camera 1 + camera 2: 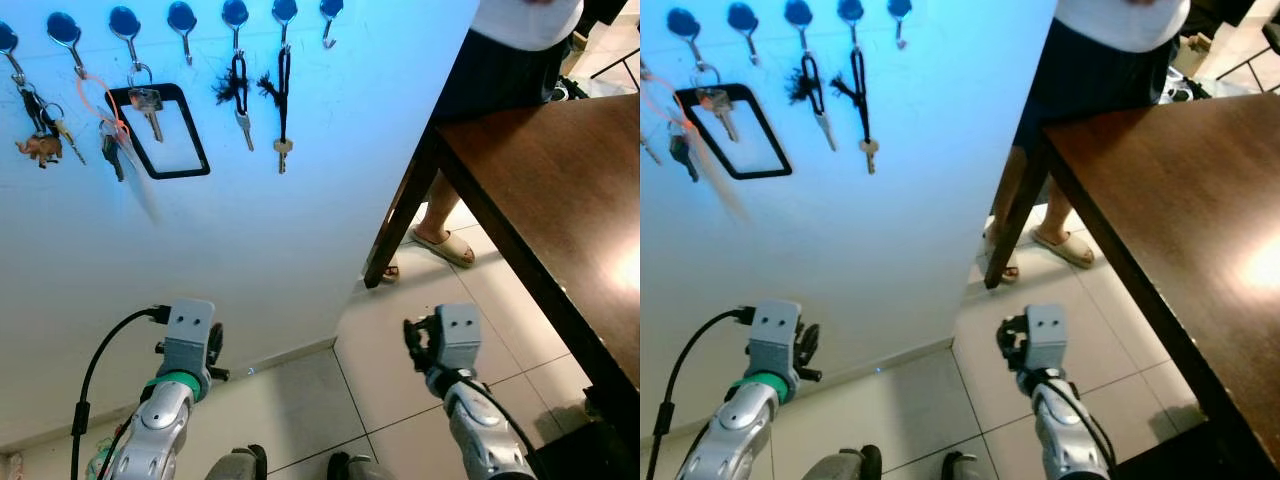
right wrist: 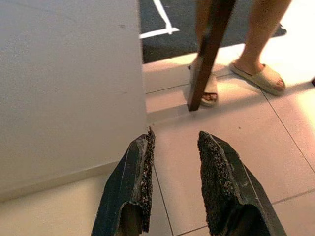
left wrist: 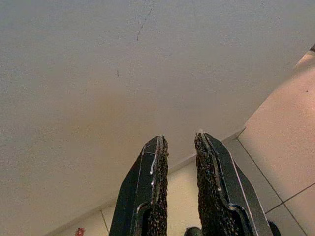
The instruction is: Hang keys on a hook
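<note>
Keys point(image 1: 146, 105) on wall hooks point(image 1: 182, 22); left hand point(image 3: 179, 147), right hand point(image 2: 175, 142) spread, empty.

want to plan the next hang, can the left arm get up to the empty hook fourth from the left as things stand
Probably yes. The left gripper hangs low by the wall, open and holding nothing, and a black frame hangs on the wall between it and the empty hook. The hook sits high, though, so reach is uncertain.
</note>
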You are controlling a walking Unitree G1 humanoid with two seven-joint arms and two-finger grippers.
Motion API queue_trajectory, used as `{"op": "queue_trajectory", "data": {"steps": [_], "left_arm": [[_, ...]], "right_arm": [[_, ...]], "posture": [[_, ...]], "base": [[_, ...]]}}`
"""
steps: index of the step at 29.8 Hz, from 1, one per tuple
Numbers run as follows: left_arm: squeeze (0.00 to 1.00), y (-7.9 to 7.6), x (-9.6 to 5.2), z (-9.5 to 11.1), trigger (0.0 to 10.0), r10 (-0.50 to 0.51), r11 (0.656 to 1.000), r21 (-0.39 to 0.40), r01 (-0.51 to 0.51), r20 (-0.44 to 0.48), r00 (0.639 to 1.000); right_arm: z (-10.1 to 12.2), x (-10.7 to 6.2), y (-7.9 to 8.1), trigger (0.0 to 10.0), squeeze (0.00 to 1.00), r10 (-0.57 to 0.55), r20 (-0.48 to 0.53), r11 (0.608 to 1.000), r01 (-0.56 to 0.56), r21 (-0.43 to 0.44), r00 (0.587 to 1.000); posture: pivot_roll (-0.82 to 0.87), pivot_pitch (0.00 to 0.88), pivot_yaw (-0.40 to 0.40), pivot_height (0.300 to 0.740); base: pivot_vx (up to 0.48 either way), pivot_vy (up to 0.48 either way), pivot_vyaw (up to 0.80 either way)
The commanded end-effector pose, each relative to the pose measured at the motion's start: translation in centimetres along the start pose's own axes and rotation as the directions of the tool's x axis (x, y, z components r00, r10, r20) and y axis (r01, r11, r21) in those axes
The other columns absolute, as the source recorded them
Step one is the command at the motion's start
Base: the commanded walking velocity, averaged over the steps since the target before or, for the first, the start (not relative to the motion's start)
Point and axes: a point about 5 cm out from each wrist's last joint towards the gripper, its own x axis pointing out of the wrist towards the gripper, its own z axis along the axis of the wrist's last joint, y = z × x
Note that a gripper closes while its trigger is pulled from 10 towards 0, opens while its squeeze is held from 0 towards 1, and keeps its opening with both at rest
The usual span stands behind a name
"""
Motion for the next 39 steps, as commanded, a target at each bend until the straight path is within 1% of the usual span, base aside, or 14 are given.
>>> {"op": "queue_trajectory", "data": {"steps": [1,4,7,13,16,21,24,28,30,31,32,34,36,39], "left_arm": [[0.0,0.7,-0.2,-1.3,10.0,0.018,1.0,0.0,-0.018,-0.039,0.999],[0.0,1.2,0.0,-1.3,10.0,0.036,0.999,0.0,-0.036,-0.035,0.999],[0.0,1.3,0.8,-0.5,10.0,0.033,0.999,-0.034,-0.033,-0.01,0.999],[0.0,0.8,1.1,-0.1,10.0,-0.002,0.999,-0.038,0.002,-0.005,1.0],[0.0,-0.7,1.2,-1.7,10.0,-0.087,0.996,0.015,0.089,-0.097,0.991],[0.0,-1.5,1.5,-2.4,10.0,-0.069,0.997,0.015,0.071,-0.134,0.989],[0.0,-2.4,2.0,-1.0,10.0,-0.084,0.996,-0.002,0.084,-0.068,0.994],[0.0,-1.6,1.9,-0.4,10.0,-0.065,0.998,0.006,0.065,-0.012,0.998],[0.0,-0.9,1.4,-0.6,10.0,-0.059,0.998,0.0,0.059,0.006,0.998],[0.0,-0.3,0.5,-1.5,10.0,-0.061,0.998,-0.019,0.062,0.007,0.998],[0.0,-0.3,0.5,-1.5,10.0,-0.061,0.998,-0.019,0.062,0.007,0.998],[0.0,0.5,-1.1,-3.4,10.0,-0.071,0.997,-0.042,0.069,-0.034,0.997],[0.0,0.6,-1.9,-5.0,10.0,-0.077,0.996,-0.062,0.069,-0.125,0.989],[0.0,0.6,-2.3,-5.6,10.0,-0.076,0.996,0.029,0.081,-0.145,0.987]], "right_arm": [[-1.1,-0.4,0.5,10.0,0.0,0.005,-0.03,1.0,-0.005,0.014,1.0],[-1.1,-0.2,1.2,10.0,0.0,0.027,-0.028,1.0,-0.027,0.003,0.999],[0.2,0.3,2.1,10.0,0.0,0.059,0.039,0.998,-0.058,-0.02,0.998],[0.8,-0.1,1.3,10.0,0.0,0.022,0.082,1.0,-0.024,0.017,0.996],[-0.1,-0.8,0.8,10.0,0.0,-0.006,0.052,0.999,0.003,0.054,0.999],[0.3,-0.9,1.5,10.0,0.0,0.046,0.072,0.999,-0.046,-0.004,0.996],[2.5,-0.6,1.3,10.0,0.0,0.059,0.168,0.996,-0.046,-0.08,0.984],[2.8,-0.7,0.6,10.0,0.0,0.014,0.186,0.999,-0.008,-0.031,0.982],[1.8,-0.9,0.9,10.0,0.0,0.039,0.152,0.998,-0.032,-0.047,0.988],[0.0,-1.3,1.3,10.0,0.0,0.074,0.083,0.994,-0.067,-0.081,0.994],[0.0,-1.3,1.3,10.0,0.0,0.074,0.083,0.994,-0.067,-0.081,0.994],[-3.2,-2.2,1.2,10.0,0.0,0.075,-0.049,0.993,-0.079,-0.083,0.996],[-4.6,-2.8,0.7,10.0,0.0,0.046,-0.119,0.998,-0.05,-0.029,0.992],[-5.1,-3.0,0.6,10.0,0.0,0.043,-0.146,0.999,-0.044,-0.002,0.988]], "posture": [[0.04,0.093,0.043,0.74],[0.05,0.089,0.049,0.74],[0.03,0.116,0.059,0.74],[0.02,0.168,0.074,0.74],[0.01,0.173,0.054,0.74],[-0.02,0.178,0.065,0.74],[-0.05,0.178,0.083,0.74],[-0.04,0.147,0.08,0.74],[-0.03,0.124,0.074,0.74],[-0.02,0.112,0.066,0.74],[-0.02,0.112,0.066,0.74],[0.02,0.105,0.058,0.74],[0.04,0.103,0.055,0.74],[0.05,0.105,0.05,0.74]], "base": [[0.0,0.0,0.0],[0.0,0.0,0.0],[0.0,0.0,0.0],[0.0,0.0,0.0],[0.0,0.0,0.0],[0.0,0.0,0.0],[0.0,0.0,0.0],[0.0,0.0,0.0],[0.0,0.0,0.0],[0.0,0.0,0.0],[0.0,0.0,0.0],[0.0,0.0,0.0],[0.0,0.0,0.0],[0.0,0.0,0.0]]}}
